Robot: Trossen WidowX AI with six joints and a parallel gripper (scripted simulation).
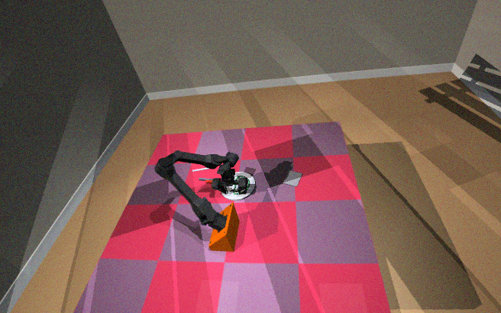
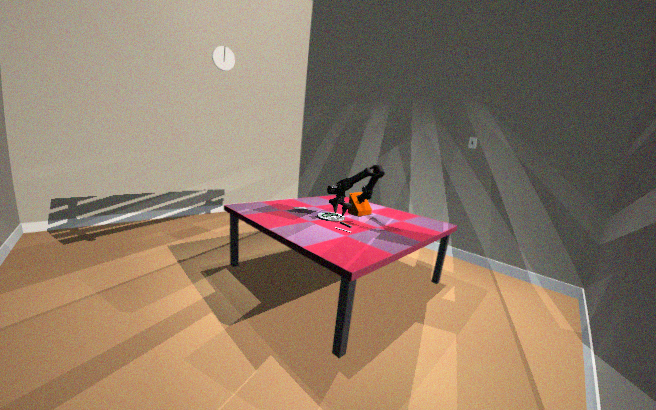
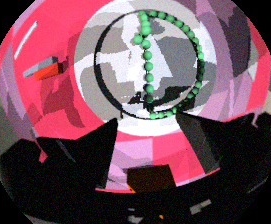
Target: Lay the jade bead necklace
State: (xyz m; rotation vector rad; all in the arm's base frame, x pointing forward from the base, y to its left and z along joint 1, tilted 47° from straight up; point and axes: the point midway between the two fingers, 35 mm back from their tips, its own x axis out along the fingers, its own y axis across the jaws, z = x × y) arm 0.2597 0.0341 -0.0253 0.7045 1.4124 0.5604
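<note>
"Where's the jade bead necklace [image 3: 148, 66]?"

"On the round bead board [image 1: 253, 185] [image 2: 322, 216] [image 3: 88, 65]. In the wrist view, its right stretch follows the dark groove, while another runs straight across the middle."

"And the fingers [image 1: 230, 185] [image 2: 339, 212]?"

"Spread wide, with nothing gripped, over the board's near edge."

"What's left of the board?"

"A red-and-grey block [image 3: 47, 69] and a thin white stick [image 1: 200, 169] [image 2: 343, 229] [image 3: 26, 40], both on the desk [image 1: 334, 229] [image 2: 315, 235] [image 3: 81, 131]."
</note>
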